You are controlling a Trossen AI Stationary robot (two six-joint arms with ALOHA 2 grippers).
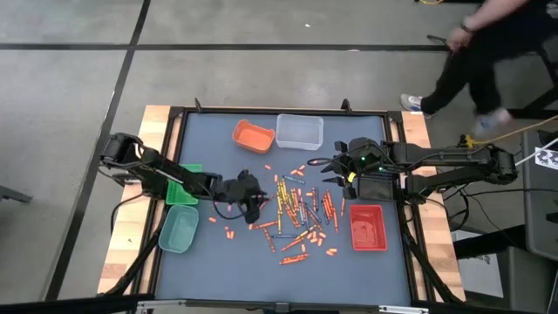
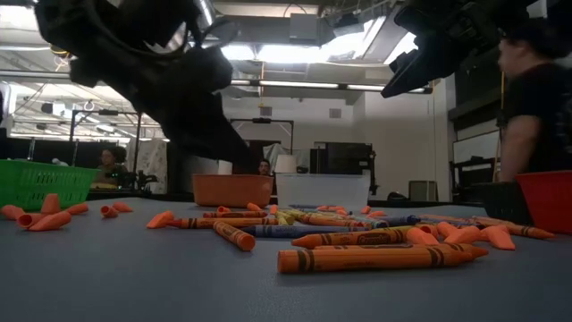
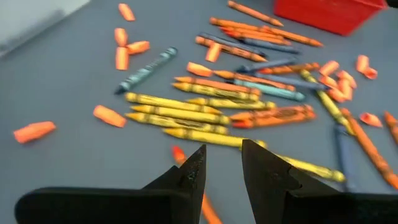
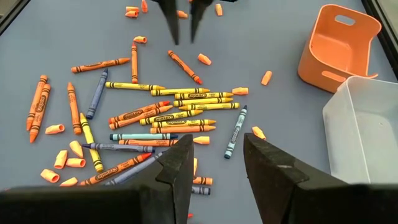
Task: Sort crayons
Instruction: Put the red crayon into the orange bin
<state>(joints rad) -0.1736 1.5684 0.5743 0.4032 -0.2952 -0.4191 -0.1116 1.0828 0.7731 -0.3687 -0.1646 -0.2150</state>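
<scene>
Many crayons [image 1: 301, 214] in orange, yellow and blue-grey lie loose on the dark table top, with several short orange stubs among them. They also show in the left wrist view [image 3: 211, 112] and the right wrist view [image 4: 161, 118]. My left gripper [image 1: 253, 201] hovers open over the left edge of the pile; its fingers [image 3: 222, 171] stand above an orange crayon [image 3: 205, 138] and hold nothing. My right gripper [image 1: 331, 170] hovers open and empty [image 4: 217, 165] over the far right of the pile. In the low view both grippers, left [image 2: 237, 148] and right [image 2: 420, 63], are clear of the table.
An orange tray [image 1: 253, 135] and a clear tray [image 1: 299, 131] stand at the far edge. A green basket [image 1: 185, 181] and a pale green tray [image 1: 179, 228] stand at the left, a red tray [image 1: 368, 227] at the right. A person [image 1: 488, 35] walks beyond the far right corner.
</scene>
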